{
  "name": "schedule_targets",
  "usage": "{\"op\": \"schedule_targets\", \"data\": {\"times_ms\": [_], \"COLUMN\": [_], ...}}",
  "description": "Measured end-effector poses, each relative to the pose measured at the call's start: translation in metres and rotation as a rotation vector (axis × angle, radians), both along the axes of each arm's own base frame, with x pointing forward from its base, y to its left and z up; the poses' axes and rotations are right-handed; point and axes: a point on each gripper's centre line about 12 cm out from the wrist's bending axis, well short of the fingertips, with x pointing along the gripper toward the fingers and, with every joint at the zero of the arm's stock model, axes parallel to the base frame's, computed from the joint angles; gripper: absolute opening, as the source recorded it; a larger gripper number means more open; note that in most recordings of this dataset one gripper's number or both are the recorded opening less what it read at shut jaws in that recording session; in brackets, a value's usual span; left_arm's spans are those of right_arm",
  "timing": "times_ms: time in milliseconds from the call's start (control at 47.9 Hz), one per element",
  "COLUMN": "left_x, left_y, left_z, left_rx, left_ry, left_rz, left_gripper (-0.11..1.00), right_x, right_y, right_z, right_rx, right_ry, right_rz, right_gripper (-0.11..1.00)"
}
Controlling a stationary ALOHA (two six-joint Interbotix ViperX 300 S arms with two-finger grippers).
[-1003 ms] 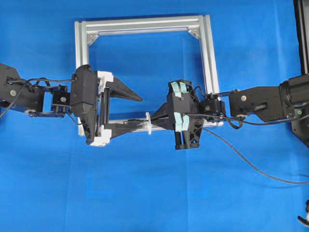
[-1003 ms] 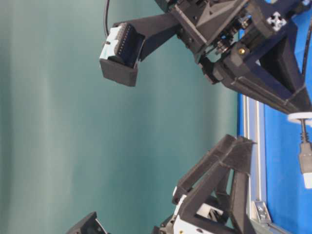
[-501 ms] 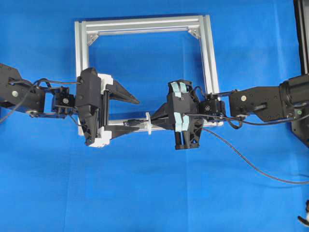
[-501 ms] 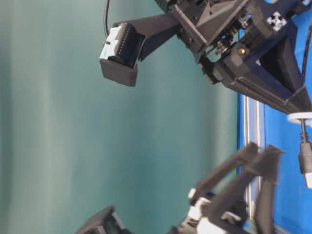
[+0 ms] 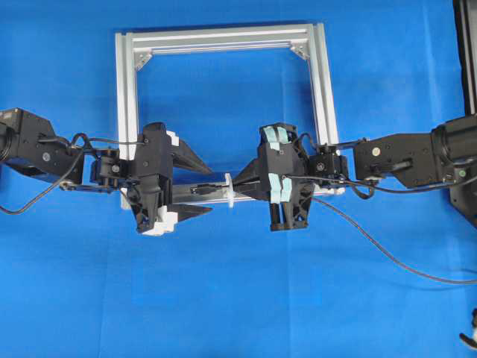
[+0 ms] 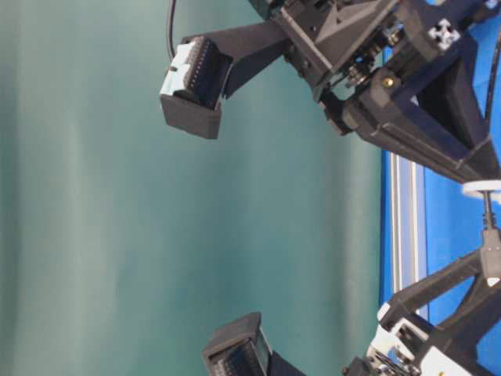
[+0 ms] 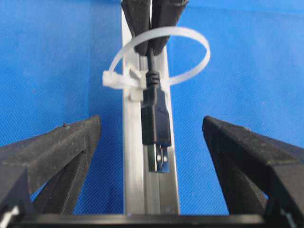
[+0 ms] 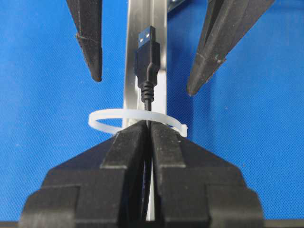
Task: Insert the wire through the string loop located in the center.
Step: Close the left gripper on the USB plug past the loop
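Right now the right gripper [image 8: 150,130] is clamped shut on the wire [image 8: 148,97], plug poking out past its tips, through the string loop [image 8: 135,118] around them. Beyond, left gripper [image 7: 152,137] gapes wide, holding nothing, fingers [image 8: 90,42] flanking the plug above the frame [image 5: 319,82].

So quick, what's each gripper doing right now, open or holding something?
Left gripper: open, holding nothing, fingers either side of the plug.
Right gripper: closed on the wire, which passes through the string loop.
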Motion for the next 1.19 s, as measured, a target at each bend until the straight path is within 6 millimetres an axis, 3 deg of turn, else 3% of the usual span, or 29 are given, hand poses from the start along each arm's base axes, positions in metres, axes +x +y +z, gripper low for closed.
{"op": "schedule_targets", "data": {"times_ms": [1191], "left_x": [0.0030], "left_y": [0.0000], "left_z": [0.0037], "left_rx": [-0.002], "left_ry": [-0.026], "left_rz": [0.002], "left_gripper": [0.91], "right_x": [-0.0003], "right_y": [0.0000], "right_z": [-0.0005], "right_rx": [0.000], "right_ry": [0.005], "right_rz": [0.000], "right_gripper": [-0.02]}}
